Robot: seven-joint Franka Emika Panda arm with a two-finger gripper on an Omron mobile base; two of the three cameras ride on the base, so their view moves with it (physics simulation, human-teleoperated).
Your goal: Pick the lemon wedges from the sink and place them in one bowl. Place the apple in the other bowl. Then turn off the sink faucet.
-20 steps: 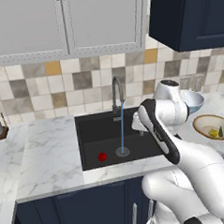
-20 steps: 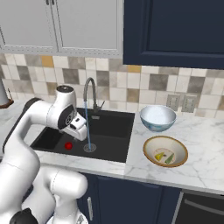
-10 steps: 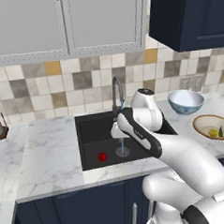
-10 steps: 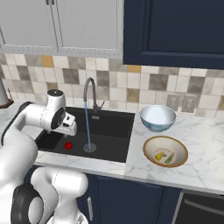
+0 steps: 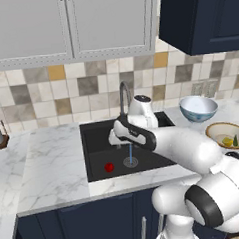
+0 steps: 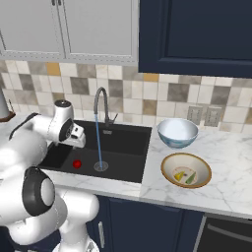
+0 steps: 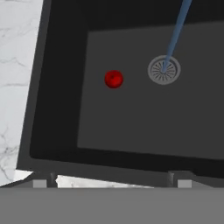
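While the claw [image 7: 109, 183] hangs above the sink [image 5: 96, 163] with jaws spread wide and nothing between them, the apple [image 7: 114, 79] lies on the basin floor ahead of the fingertips, left of centre and well below.

Risk, judged: the fruit is small and round; a descent slightly off line could nudge it rolling toward the drain [image 7: 164, 70] to its right. The water stream [image 7: 175, 35] from the faucet [image 6: 102, 106] falls there too.

Containers, going right from the claw: the sink, holding the apple; the pale blue bowl [image 6: 177, 132], looks empty; nearer the counter edge, the tan bowl [image 6: 186, 170], holding both lemon wedges [image 6: 184, 176].
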